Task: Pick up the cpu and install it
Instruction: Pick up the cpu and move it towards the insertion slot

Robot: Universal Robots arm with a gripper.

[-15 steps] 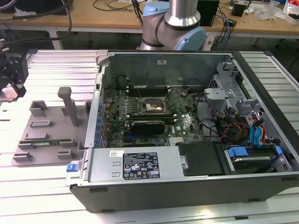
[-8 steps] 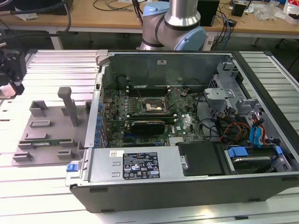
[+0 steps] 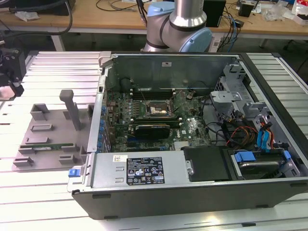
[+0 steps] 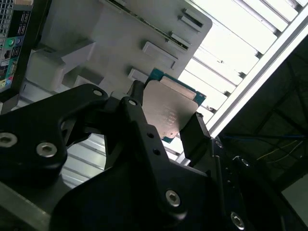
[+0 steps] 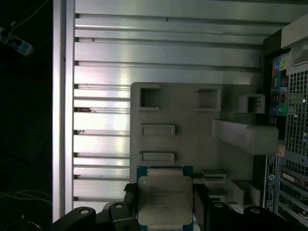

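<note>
Claw clamped on opposite edges of the cpu, metal top showing, at the edge of the grey tray on the slatted surface. Exterior view: claw sits at 9 o'clock from the open computer case.

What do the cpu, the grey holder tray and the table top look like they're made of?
The cpu: silver metal lid with a dull sheen, on a green-blue board rim. The holder tray: matte grey, likely moulded or printed plastic, no glare. The table top: ribbed aluminium-looking slats with bright streaky reflections.
</note>
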